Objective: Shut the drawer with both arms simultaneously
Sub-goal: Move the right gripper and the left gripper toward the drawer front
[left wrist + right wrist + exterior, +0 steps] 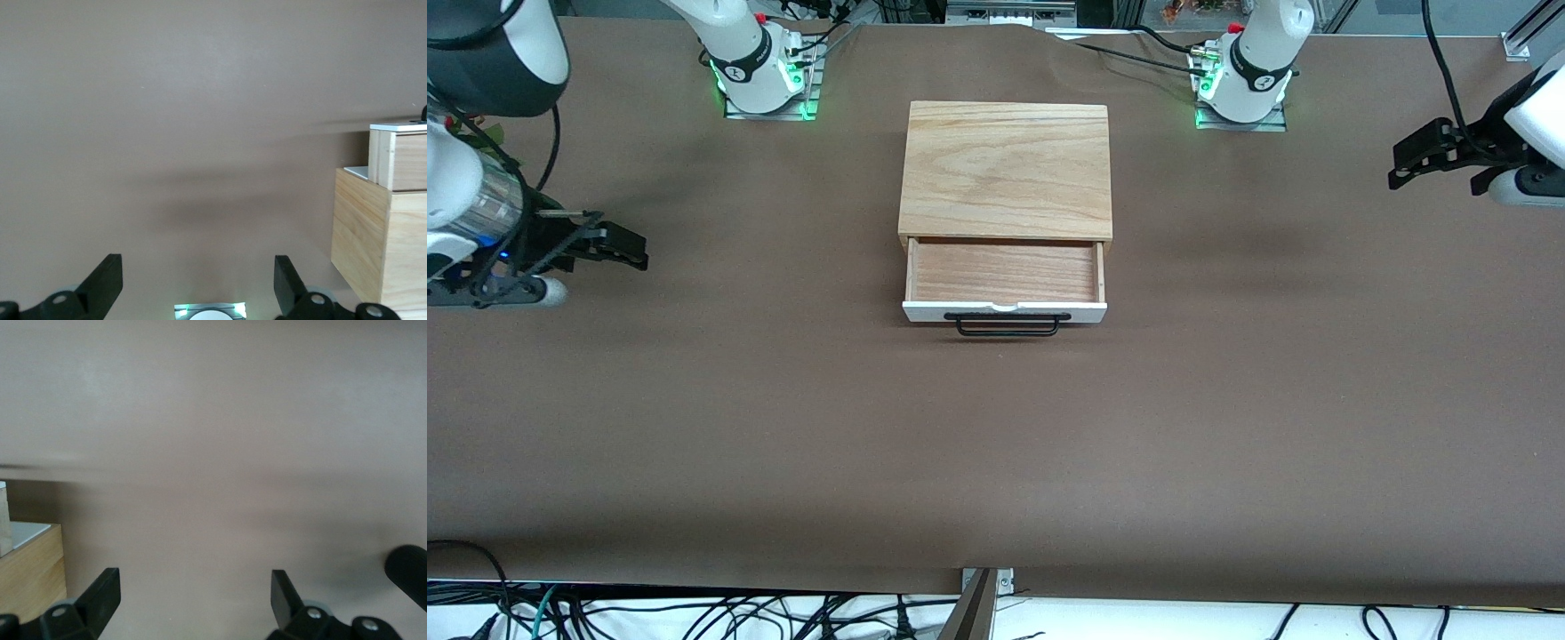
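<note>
Item: drawer (1005, 283), centre of the frame, pulled partway out of its wooden box (1007, 169) on the brown desk (996, 444), black handle (1008, 325) toward the lower edge. We record the left gripper (1436, 160) at the right edge and the right gripper (605, 246) at the left edge, both over bare desk with jaws apart and well away from the drawer.

The drawer (1005, 277) stands pulled out of its wooden box (1007, 169), shallow light-wood tray bare, white front panel and thin black wire handle (1007, 325) facing the front camera, mid-desk.
</note>
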Controlling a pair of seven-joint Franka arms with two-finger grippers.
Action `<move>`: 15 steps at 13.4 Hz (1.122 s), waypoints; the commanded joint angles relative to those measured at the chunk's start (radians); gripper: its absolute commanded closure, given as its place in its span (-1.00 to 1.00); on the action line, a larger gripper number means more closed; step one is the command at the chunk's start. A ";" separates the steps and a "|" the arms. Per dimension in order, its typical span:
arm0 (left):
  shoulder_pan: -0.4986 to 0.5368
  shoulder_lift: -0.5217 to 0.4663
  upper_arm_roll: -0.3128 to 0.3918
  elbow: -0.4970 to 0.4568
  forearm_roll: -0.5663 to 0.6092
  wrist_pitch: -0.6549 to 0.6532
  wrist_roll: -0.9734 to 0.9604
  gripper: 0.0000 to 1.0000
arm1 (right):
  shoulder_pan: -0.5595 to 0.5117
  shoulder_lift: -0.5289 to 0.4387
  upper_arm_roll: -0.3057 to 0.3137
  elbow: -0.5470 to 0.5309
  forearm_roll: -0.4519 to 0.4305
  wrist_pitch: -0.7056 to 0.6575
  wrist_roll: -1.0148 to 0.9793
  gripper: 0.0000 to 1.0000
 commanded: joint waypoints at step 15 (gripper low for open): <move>-0.057 0.376 -0.067 -0.017 -0.381 0.273 0.008 -1.00 | 0.313 0.510 0.074 0.193 0.347 0.671 0.154 -1.00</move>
